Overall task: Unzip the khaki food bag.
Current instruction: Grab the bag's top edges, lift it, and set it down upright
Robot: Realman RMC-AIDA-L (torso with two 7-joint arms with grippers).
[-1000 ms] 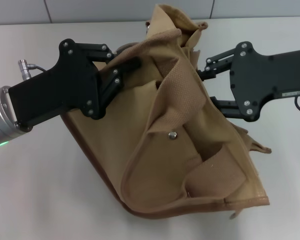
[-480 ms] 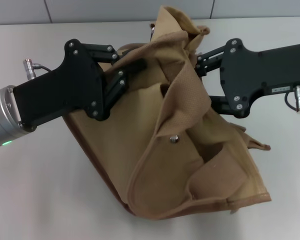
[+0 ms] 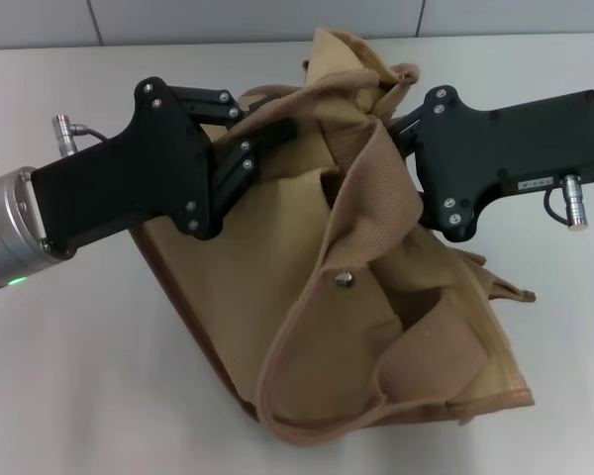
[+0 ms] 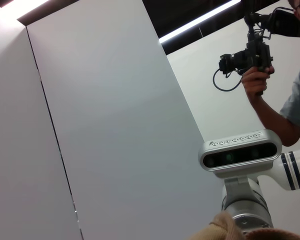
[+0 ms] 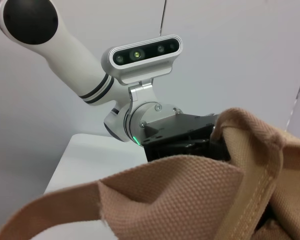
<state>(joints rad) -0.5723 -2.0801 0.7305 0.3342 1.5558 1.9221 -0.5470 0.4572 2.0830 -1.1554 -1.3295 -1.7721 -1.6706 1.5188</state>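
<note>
Canvas of the khaki food bag (image 3: 376, 327) slumps mid-desk (image 3: 69, 396). My right gripper (image 3: 394, 129), at three o'clock, has slid inward along the top; its closure I cannot tell. My left gripper (image 3: 267, 134), at ten o'clock, stays clamped on the rim.

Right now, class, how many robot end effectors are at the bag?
2. The left end effector is at the khaki food bag's upper left; the right end effector at its upper right, fingertips hidden.

My left gripper (image 3: 267, 139) grips and my right gripper (image 3: 401, 134) is at the crumpled khaki food bag (image 3: 376, 327) at mid-frame on the white table (image 3: 69, 396).
</note>
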